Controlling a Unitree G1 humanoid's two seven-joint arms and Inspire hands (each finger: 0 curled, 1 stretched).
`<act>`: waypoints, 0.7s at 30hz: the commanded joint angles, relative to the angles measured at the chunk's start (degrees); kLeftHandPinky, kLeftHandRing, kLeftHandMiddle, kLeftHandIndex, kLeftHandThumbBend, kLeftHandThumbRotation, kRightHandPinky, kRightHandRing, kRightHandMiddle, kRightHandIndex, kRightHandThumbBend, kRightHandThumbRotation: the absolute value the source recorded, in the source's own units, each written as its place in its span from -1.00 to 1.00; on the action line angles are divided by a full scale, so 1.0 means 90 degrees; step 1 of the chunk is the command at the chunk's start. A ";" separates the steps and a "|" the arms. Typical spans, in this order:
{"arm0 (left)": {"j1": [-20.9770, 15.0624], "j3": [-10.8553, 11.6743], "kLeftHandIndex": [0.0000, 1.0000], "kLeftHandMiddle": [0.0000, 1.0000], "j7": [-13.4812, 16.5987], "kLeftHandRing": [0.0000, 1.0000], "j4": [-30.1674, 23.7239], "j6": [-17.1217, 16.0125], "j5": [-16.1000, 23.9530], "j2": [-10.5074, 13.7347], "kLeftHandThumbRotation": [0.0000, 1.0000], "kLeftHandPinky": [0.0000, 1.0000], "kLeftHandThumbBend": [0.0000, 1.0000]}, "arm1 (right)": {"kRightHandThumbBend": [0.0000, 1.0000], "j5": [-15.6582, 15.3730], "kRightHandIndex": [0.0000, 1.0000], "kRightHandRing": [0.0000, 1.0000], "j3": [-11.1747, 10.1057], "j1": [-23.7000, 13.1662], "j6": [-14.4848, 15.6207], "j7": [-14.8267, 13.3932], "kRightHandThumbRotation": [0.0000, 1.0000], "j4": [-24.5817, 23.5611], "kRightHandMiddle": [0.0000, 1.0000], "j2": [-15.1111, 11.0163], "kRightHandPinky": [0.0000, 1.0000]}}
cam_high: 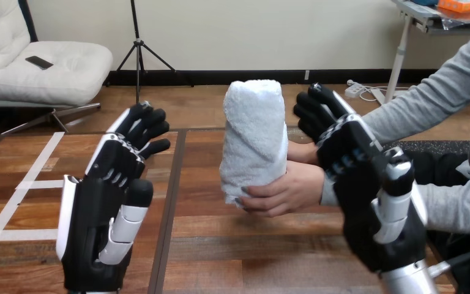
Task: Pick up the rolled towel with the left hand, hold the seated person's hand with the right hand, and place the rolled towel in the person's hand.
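A white rolled towel (254, 138) stands upright above the table, held at its lower end by the person's hand (287, 190) reaching in from the right. My left hand (107, 208) is raised at the left with its fingers straight, apart from the towel and holding nothing. On the right, my right hand (367, 190) is also raised with straight fingers, just right of the person's hand and in front of their grey-sleeved wrist; I see no fingers curled round it.
The wooden table (220, 245) has white tape lines (18, 190) at its left. The person's grey-sleeved arms (440, 92) come in from the right edge.
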 commanded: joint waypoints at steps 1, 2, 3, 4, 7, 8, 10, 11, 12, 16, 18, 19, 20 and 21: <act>-0.0206 -0.0065 0.69 0.68 0.0029 0.68 -0.0211 -0.0028 0.0115 0.0096 0.61 0.55 0.50 | 0.65 0.0131 0.87 0.92 -0.0043 -0.0097 -0.0184 0.0193 1.00 0.0041 0.89 0.0131 1.00; -0.0210 -0.0062 0.69 0.68 0.0024 0.68 -0.0212 -0.0039 0.0151 0.0114 0.61 0.55 0.50 | 0.65 0.0102 0.88 0.93 -0.0048 -0.0072 -0.0188 0.0223 1.00 0.0055 0.89 0.0139 1.00; -0.0210 -0.0062 0.70 0.69 0.0017 0.69 -0.0214 -0.0049 0.0168 0.0129 0.63 0.56 0.51 | 0.65 0.0078 0.88 0.93 -0.0056 -0.0052 -0.0188 0.0242 1.00 0.0058 0.90 0.0152 1.00; -0.0208 -0.0061 0.71 0.70 0.0013 0.70 -0.0218 -0.0055 0.0180 0.0140 0.64 0.57 0.51 | 0.64 0.0061 0.89 0.93 -0.0064 -0.0037 -0.0188 0.0261 1.00 0.0058 0.90 0.0165 1.00; -0.0187 -0.0094 0.74 0.72 -0.0030 0.72 -0.0266 -0.0011 0.0162 0.0178 0.69 0.60 0.54 | 0.63 0.0039 0.90 0.96 -0.0069 0.0029 -0.0151 0.0303 1.00 0.0032 0.91 0.0195 1.00; -0.0182 -0.0112 0.74 0.73 -0.0057 0.73 -0.0273 -0.0001 0.0137 0.0195 0.70 0.60 0.54 | 0.63 0.0035 0.91 0.96 -0.0066 0.0055 -0.0142 0.0316 1.00 0.0023 0.91 0.0203 1.00; -0.0173 -0.0133 0.75 0.74 -0.0085 0.74 -0.0282 0.0005 0.0107 0.0216 0.73 0.61 0.55 | 0.61 0.0028 0.91 0.97 -0.0064 0.0087 -0.0132 0.0335 1.00 0.0007 0.92 0.0217 1.00; -0.0164 -0.0159 0.76 0.75 -0.0118 0.74 -0.0284 0.0033 0.0055 0.0231 0.75 0.61 0.55 | 0.60 0.0042 0.92 0.97 -0.0055 0.0108 -0.0126 0.0357 1.00 0.0004 0.92 0.0221 1.00; -0.0156 -0.0177 0.76 0.75 -0.0138 0.75 -0.0288 0.0053 0.0019 0.0242 0.76 0.62 0.56 | 0.58 0.0052 0.92 0.98 -0.0050 0.0123 -0.0122 0.0372 1.00 0.0000 0.92 0.0224 1.00; -0.0120 -0.0237 0.76 0.76 -0.0154 0.76 -0.0339 0.0150 -0.0061 0.0237 0.82 0.62 0.58 | 0.55 0.0086 0.94 0.99 -0.0029 0.0189 -0.0083 0.0421 1.00 -0.0025 0.95 0.0241 1.00; -0.0108 -0.0264 0.76 0.77 -0.0137 0.76 -0.0356 0.0184 -0.0070 0.0214 0.83 0.61 0.58 | 0.53 0.0074 0.94 1.00 -0.0027 0.0207 -0.0120 0.0445 1.00 0.0004 0.95 0.0264 1.00; -0.0101 -0.0284 0.76 0.77 -0.0122 0.76 -0.0371 0.0210 -0.0062 0.0200 0.83 0.60 0.58 | 0.53 0.0062 0.94 1.00 -0.0026 0.0219 -0.0127 0.0448 1.00 0.0015 0.96 0.0272 1.00; -0.0096 -0.0299 0.76 0.77 -0.0110 0.76 -0.0381 0.0229 -0.0056 0.0193 0.84 0.60 0.59 | 0.52 0.0054 0.94 1.00 -0.0026 0.0227 -0.0129 0.0450 1.00 0.0022 0.96 0.0278 1.00; -0.0088 -0.0308 0.76 0.77 -0.0103 0.76 -0.0394 0.0240 -0.0055 0.0194 0.84 0.60 0.59 | 0.52 0.0047 0.95 1.00 -0.0025 0.0237 -0.0127 0.0450 1.00 0.0018 0.96 0.0282 1.00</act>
